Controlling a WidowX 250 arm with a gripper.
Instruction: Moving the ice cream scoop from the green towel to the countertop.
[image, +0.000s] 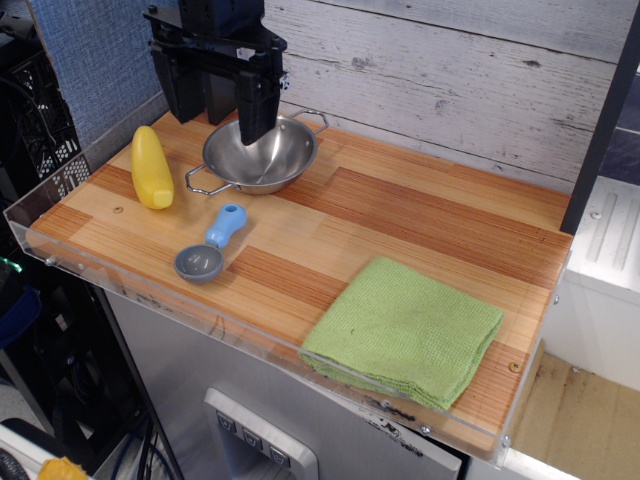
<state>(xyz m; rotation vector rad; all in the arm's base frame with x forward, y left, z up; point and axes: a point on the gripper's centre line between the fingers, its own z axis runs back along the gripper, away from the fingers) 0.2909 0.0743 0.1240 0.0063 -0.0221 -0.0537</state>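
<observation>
While the ice cream scoop (212, 245) lies on the bare bench (420, 220), well apart from the green towel (405, 330), the gripper (215, 105) hangs above the steel bowl (260, 155), fingers (253, 110) spread and seemingly empty. A yellow object (151, 167) rests nearby.

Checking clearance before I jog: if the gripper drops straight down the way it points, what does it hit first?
Probably the steel bowl. The open gripper points down, with one finger over the bowl's rim and the other nearer the banana. Depth is unclear from this single view, so the left finger may reach bare countertop instead.
</observation>
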